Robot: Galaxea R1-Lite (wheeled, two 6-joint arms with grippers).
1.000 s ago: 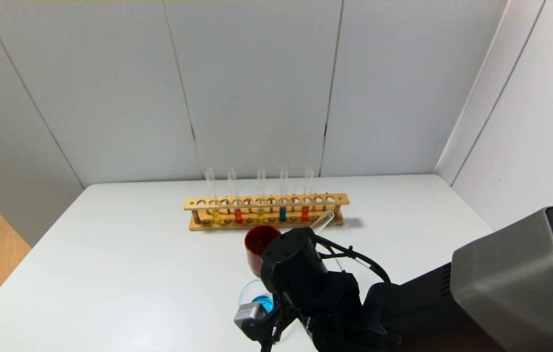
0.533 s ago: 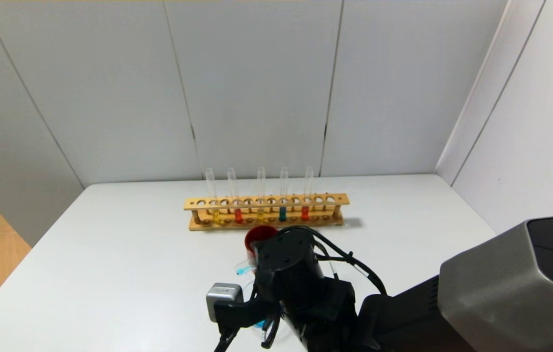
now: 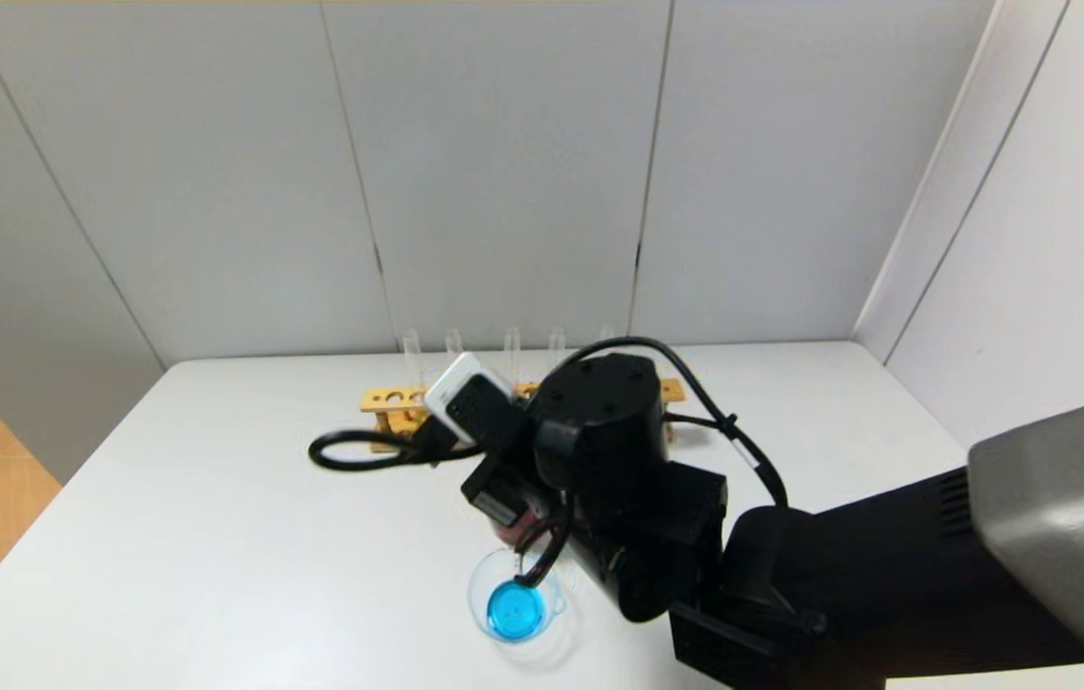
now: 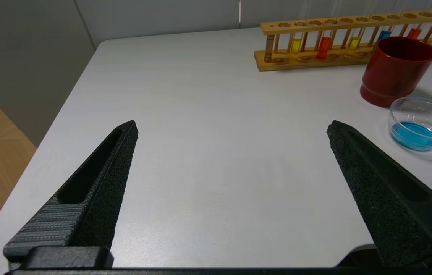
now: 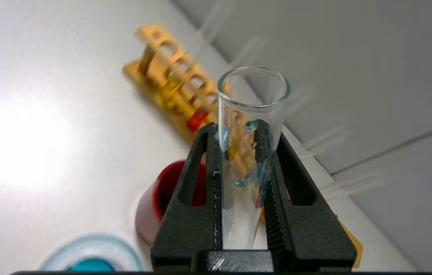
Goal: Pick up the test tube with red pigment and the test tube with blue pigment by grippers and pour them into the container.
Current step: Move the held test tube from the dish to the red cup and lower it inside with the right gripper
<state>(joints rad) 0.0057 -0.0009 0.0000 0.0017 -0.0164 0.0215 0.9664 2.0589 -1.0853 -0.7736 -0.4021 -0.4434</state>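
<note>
My right gripper (image 5: 237, 128) is shut on the test tube with blue pigment (image 5: 252, 89). The tube is drained, with only blue droplets on its wall, and its mouth points up toward the back wall. The right wrist (image 3: 599, 431) hangs over the table's middle, above the container (image 3: 479, 589). This low clear beaker holds a blue pool and also shows in the left wrist view (image 4: 422, 103). Two red-pigment tubes (image 4: 323, 42) (image 4: 414, 32) stand in the wooden rack (image 4: 277, 63). My left gripper (image 4: 233, 126) is open and empty, held well above the table top.
A dark red cup (image 4: 395, 72) stands between the rack and the container, close to both. The rack also holds two yellow tubes (image 4: 296, 45) and a teal tube (image 4: 383, 35). In the head view my right arm hides most of the rack (image 3: 388, 398).
My right wrist has risen and rolled back from over the container, swinging the drained tube from tipped down to mouth up. The blue pool in the container is now uncovered.
</note>
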